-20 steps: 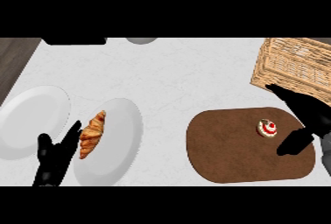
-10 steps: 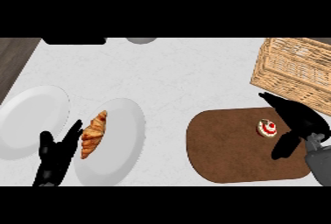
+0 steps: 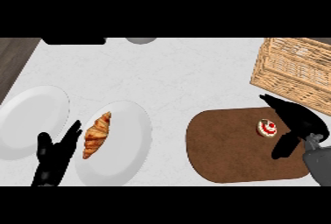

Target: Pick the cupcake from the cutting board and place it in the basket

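The cupcake (image 3: 268, 127), white with a red top, sits on the right part of the brown cutting board (image 3: 226, 151). My right hand (image 3: 298, 121) hovers just right of it, open, with fingers spread above and the thumb below the cupcake, not closed on it. The wicker basket (image 3: 294, 72) stands at the upper right, just beyond the board. Low at the left, my left hand (image 3: 55, 157) rests open with its fingers up, between two plates.
A croissant (image 3: 97, 134) lies on a white plate (image 3: 126, 140) at the left, next to an empty white plate (image 3: 29, 120). A dark object (image 3: 74, 40) and a grey round one (image 3: 141, 40) sit at the counter's far edge.
My right hand has moved left and down toward the cupcake, now partly bracketing it. The left hand and the cupcake have stayed put.
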### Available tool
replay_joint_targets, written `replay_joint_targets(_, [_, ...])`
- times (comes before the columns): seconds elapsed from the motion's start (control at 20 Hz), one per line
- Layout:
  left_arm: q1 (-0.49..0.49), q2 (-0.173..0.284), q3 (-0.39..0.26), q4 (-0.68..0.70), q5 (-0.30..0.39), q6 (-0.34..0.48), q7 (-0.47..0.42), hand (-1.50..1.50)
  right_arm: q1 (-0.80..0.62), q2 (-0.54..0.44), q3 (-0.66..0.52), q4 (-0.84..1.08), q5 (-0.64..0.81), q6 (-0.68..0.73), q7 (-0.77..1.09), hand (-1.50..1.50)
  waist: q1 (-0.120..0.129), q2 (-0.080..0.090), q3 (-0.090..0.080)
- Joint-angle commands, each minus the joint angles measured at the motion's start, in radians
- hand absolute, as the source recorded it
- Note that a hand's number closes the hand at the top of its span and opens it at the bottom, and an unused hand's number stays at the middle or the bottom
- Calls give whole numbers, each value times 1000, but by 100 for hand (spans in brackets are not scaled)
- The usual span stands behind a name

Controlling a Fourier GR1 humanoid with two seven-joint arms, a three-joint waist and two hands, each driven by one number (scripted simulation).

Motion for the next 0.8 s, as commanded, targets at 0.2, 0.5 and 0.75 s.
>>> replay_joint_targets(0.2, [40, -10, 24, 66, -10, -47, -26, 0, -33, 80, -4, 82, 82, -39, -26, -150, 3, 8, -10])
replay_joint_targets(0.5, [21, -4, 51, 59, -11, -51, 1, 0, -25, 22, 35, 201, 216, -159, -227, 150, 5, 9, -9])
replay_joint_targets(0.75, [45, -26, 43, 63, -25, -65, -21, 0, -93, 80, 49, 253, 269, -163, -212, 150, 7, 8, -9])
